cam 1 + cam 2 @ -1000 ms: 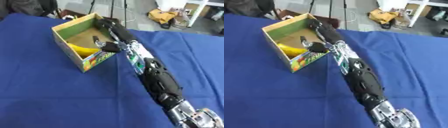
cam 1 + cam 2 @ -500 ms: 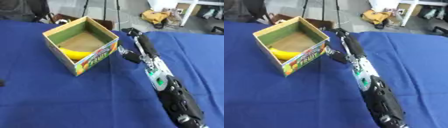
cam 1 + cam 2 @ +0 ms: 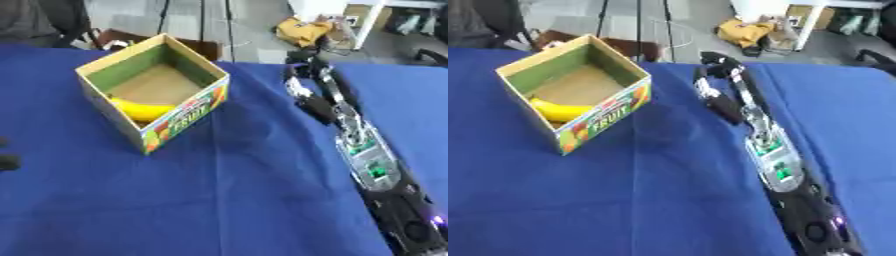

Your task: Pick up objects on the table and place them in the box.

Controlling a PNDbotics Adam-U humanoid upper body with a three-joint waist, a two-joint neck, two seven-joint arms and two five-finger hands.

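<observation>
An open cardboard fruit box [image 3: 182, 116] stands on the blue table [image 3: 219, 200], at the left of the far half. Inside it, against the near wall, lies a yellow banana [image 3: 138, 109]. My right arm stretches from the lower right corner up to the table's far edge. Its hand [image 3: 713, 70] is to the right of the box and apart from it. The hand is blurred, its fingers hang relaxed and it holds nothing. A dark bit at the left edge is probably my left hand [image 3: 5, 161].
Beyond the table's far edge, on the floor, are a yellow bundle [image 3: 302, 31], white furniture legs [image 3: 367, 22] and a dark stand behind the box. Blue cloth covers the whole near half of the table.
My right hand was over the box a second ago. It has drawn out to the right and slightly back toward me, and the banana stays in the box. The camera has also shifted.
</observation>
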